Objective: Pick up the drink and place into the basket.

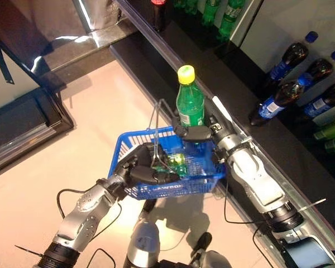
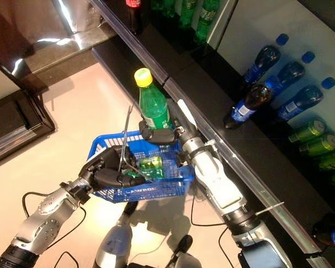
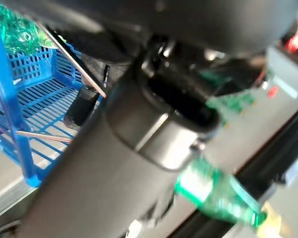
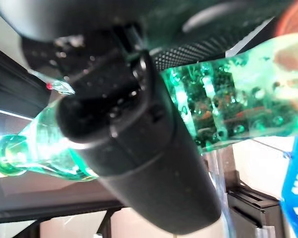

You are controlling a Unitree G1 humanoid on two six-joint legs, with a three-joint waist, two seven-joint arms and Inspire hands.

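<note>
Currently, left eye view: the green drink bottle (image 1: 190, 103) is held upright by the right hand (image 1: 194, 133), whose fingers are curled round its lower body, above the far rim of the blue basket (image 1: 156, 187). The basket is carried at its wire handle (image 1: 155, 131) by the left hand (image 1: 142, 167), fingers wrapped round it. Risk is judged as follows: the bottle sits over the rim at about 1 o'clock of the basket, so a release here could let it strike the rim and tip out toward the dark shelf edge (image 1: 229, 120). A green item (image 1: 177, 160) already lies inside and could be struck.

Right eye view: the same clamp on the bottle (image 2: 154, 106) is seen; the raised handle stands just beside the bottle at 9 o'clock, so a snag is possible on lowering.

Left wrist view: the basket mesh (image 3: 37, 99) and handle wires are seen, with the bottle beyond; the left hand's own fingers are not resolved here.

Right wrist view: the thumb (image 4: 139, 163) is pressed across the bottle (image 4: 228, 104). The grip looks low on the body, so tilting is a hazard.
</note>
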